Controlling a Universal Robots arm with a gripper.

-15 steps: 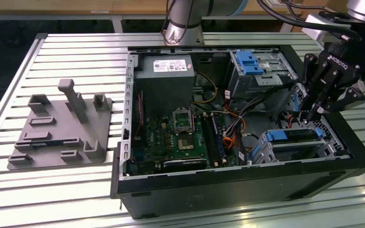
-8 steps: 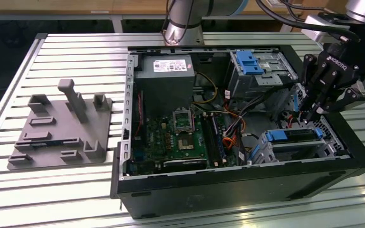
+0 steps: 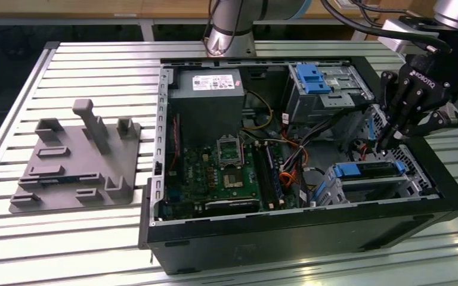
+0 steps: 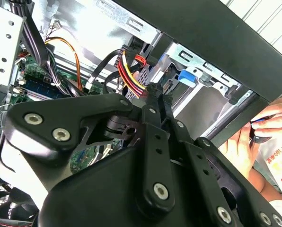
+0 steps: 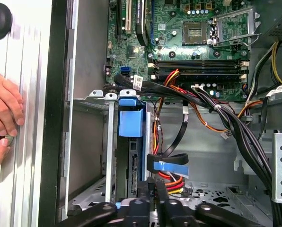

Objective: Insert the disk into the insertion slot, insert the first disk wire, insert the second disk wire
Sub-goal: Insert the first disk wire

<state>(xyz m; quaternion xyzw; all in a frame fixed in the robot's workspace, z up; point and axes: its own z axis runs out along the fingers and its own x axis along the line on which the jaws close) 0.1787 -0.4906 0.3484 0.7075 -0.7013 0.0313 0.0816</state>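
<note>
Blue-framed disk [image 3: 366, 169] mostly inside insertion slot [image 3: 370, 189]

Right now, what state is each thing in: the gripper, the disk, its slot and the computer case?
Gripper: nearly shut, tips close beside the disk.
Disk: seated in its slot.
Slot: occupied by the disk.
Computer case: lying on its side, panel off, insides exposed.

Pincer [image 3: 385, 145] pts down — fingers [image 5: 162, 194] nearly together (wrist [image 3: 421, 77] approx. vertical).
</note>
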